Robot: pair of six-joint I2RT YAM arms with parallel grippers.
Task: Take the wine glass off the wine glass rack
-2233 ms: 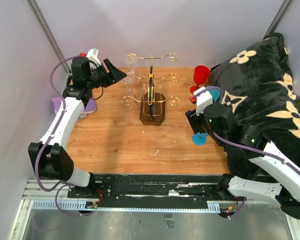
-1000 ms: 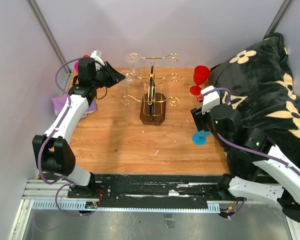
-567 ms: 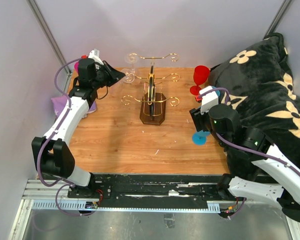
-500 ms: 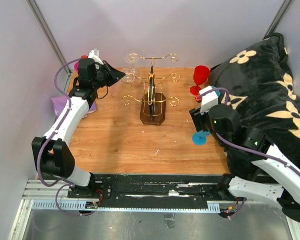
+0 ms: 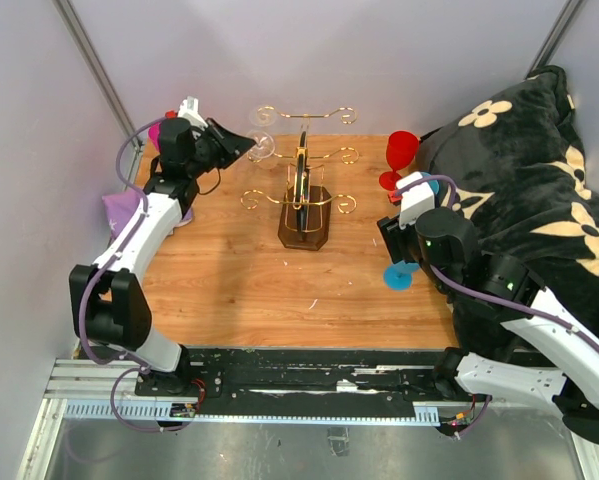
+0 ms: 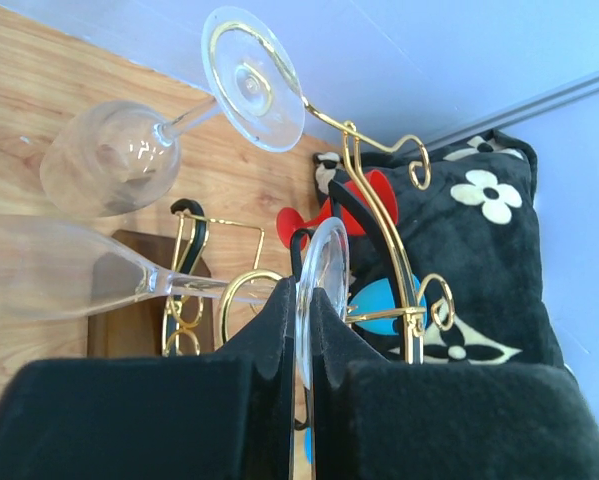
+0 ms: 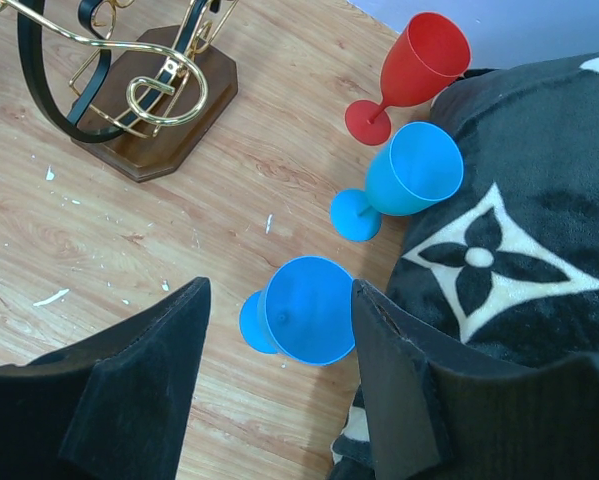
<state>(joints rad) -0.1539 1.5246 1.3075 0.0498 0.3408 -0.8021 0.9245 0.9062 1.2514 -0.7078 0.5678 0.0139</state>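
The gold wire wine glass rack [image 5: 302, 190] stands on its dark wooden base at the back middle of the table; its curled arms [image 6: 379, 190] fill the left wrist view. A clear wine glass [image 6: 69, 268] hangs upside down at the rack's left arm. My left gripper [image 6: 304, 310] is shut on the rim of its round foot, and in the top view the left gripper [image 5: 241, 143] sits just left of the rack. A second clear glass [image 6: 114, 168] hangs from a hook above. My right gripper [image 7: 279, 290] stands open over a blue glass [image 7: 309, 310] without touching it.
A red glass [image 5: 400, 155] and another blue glass [image 7: 409, 180] stand right of the rack. A black flowered blanket [image 5: 539, 200] fills the right side. A purple cloth [image 5: 119, 210] lies at the left edge. Grey walls close in behind and to the left.
My left gripper has shut on the clear glass's foot and shifted slightly up and right toward the rack. The right arm has stayed still.
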